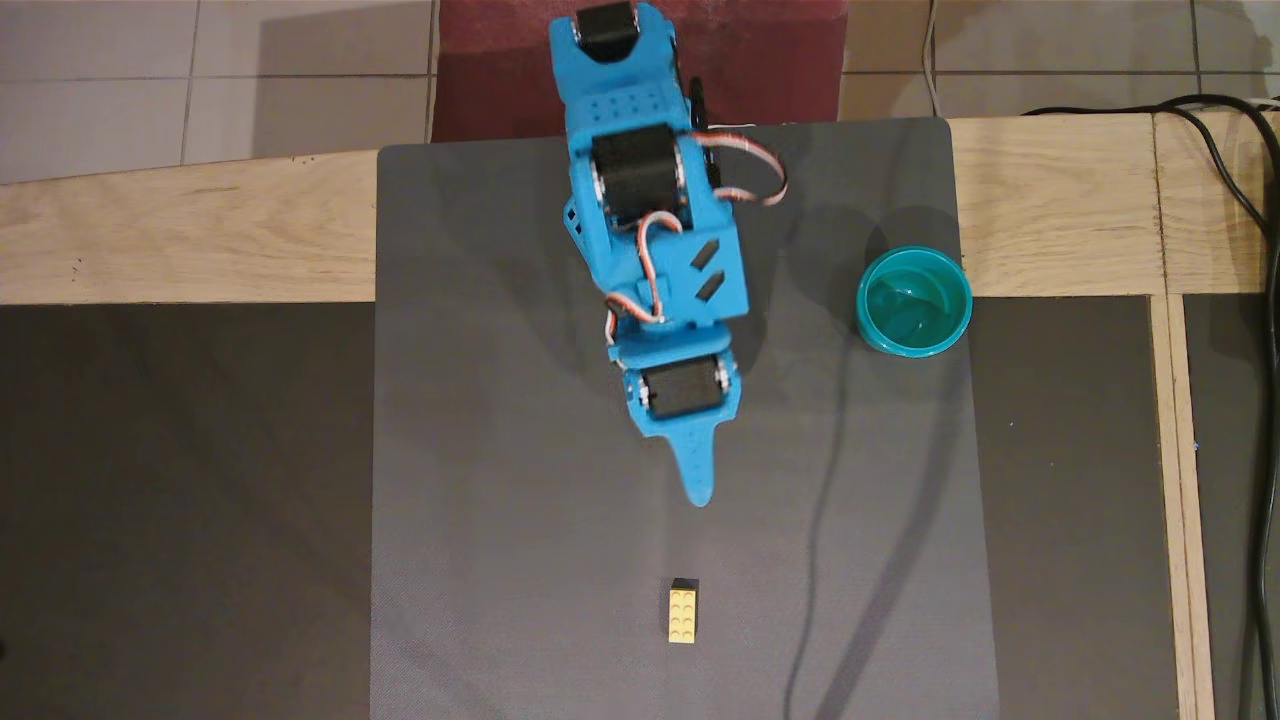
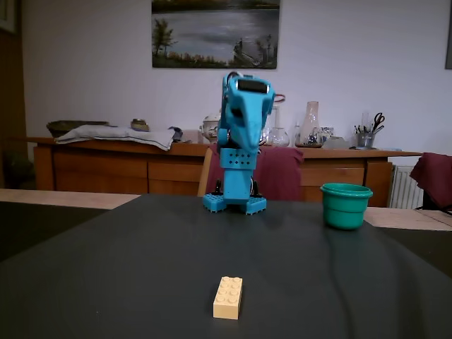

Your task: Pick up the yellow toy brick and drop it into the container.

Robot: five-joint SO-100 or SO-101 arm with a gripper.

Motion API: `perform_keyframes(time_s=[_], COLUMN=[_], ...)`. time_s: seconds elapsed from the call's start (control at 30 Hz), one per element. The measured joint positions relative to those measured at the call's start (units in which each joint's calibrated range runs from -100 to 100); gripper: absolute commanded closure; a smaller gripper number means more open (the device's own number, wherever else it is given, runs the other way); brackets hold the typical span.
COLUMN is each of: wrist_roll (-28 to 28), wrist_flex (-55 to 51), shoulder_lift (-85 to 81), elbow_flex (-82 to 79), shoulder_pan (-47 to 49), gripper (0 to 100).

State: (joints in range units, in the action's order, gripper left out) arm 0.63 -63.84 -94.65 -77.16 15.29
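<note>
The yellow toy brick (image 1: 683, 613) lies flat, studs up, on the grey mat near its front edge; it also shows in the fixed view (image 2: 228, 297). The teal-green container (image 1: 913, 301) stands upright and empty at the mat's right edge, and in the fixed view (image 2: 346, 205) it is right of the arm. My blue gripper (image 1: 697, 490) hangs in the air over the middle of the mat, pointing toward the brick and well short of it. Its jaws look shut and empty. In the fixed view the gripper (image 2: 244, 145) is folded close to the arm's base.
The grey mat (image 1: 520, 450) lies on a wooden table (image 1: 180, 240) with dark panels on both sides. Black cables (image 1: 1255, 300) run down the far right. A dark red chair (image 2: 282, 173) stands behind the arm's base (image 2: 235, 203).
</note>
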Motion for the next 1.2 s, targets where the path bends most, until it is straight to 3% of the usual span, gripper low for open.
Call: perform_keyframes(time_s=[0.67, 1.2], wrist_roll=[2.1, -0.1], wrist_flex=[2.7, 10.2], shoulder_lift=[69.9, 78.7], elbow_flex=[47.0, 49.1], shoulder_pan=[-0.1, -3.0], gripper=[100, 100])
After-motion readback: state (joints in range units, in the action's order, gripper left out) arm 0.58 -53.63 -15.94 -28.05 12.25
